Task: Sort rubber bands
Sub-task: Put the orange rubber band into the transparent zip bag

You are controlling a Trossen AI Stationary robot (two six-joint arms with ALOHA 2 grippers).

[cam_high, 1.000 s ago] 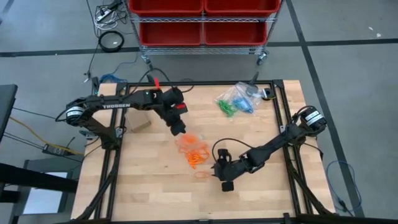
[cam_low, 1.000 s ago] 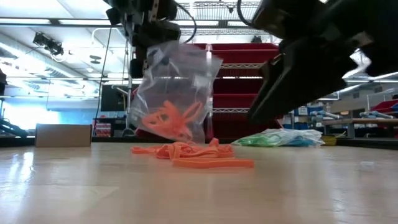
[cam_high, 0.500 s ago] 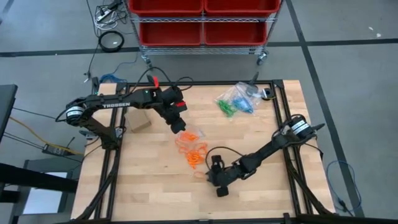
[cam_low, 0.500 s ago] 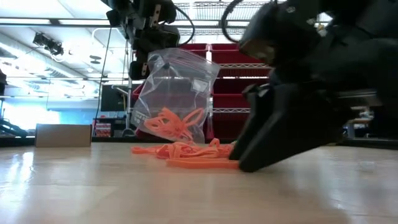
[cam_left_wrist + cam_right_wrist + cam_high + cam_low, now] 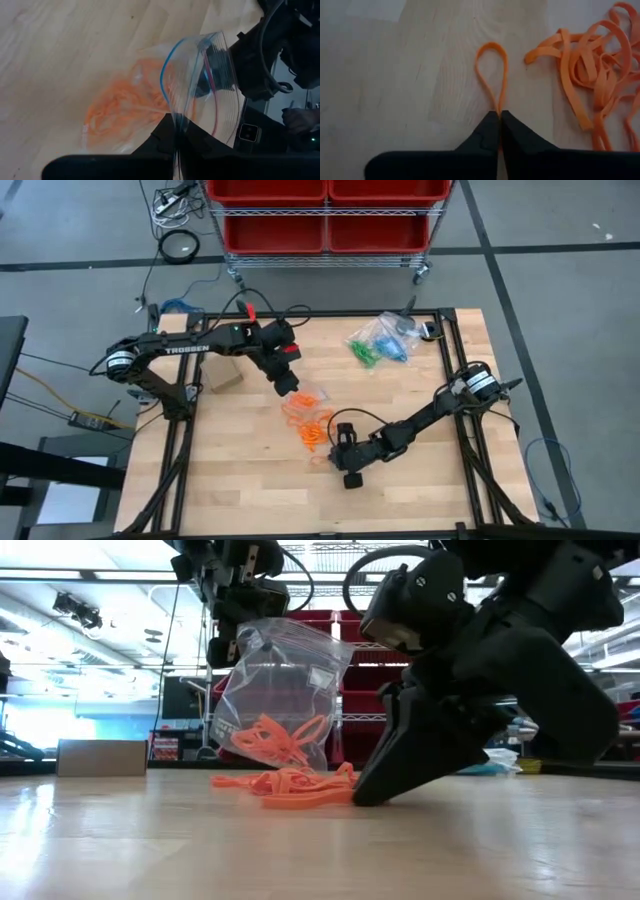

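A clear zip bag [image 5: 285,690] with orange rubber bands [image 5: 280,735] in its bottom hangs above the table from my left gripper [image 5: 288,387], which is shut on it. Under it, a pile of loose orange rubber bands [image 5: 316,430] lies on the wood. My right gripper [image 5: 499,115] sits low at the pile's near side, shut on one orange rubber band [image 5: 490,70] that lies flat as a narrow loop. My left gripper pinches the bag's open top edge [image 5: 176,120] between its two fingers, coming from above. The bag hangs below, mouth gaping, clear of the table. My right gripper pinches one end of the single band [image 5: 496,107] at its fingertips [image 5: 362,798], slanting down from the right. The rest of the loop lies on the table.
A second clear bag [image 5: 382,340] holding green and blue bands lies at the far right of the table. A small cardboard box [image 5: 222,376] stands at the far left. Red bins [image 5: 325,215] fill a wire shelf beyond the far edge.
My right gripper has come down to the table and moved toward the left edge, up to the loose band at the pile's near side. The bag in my left gripper has swung slightly.
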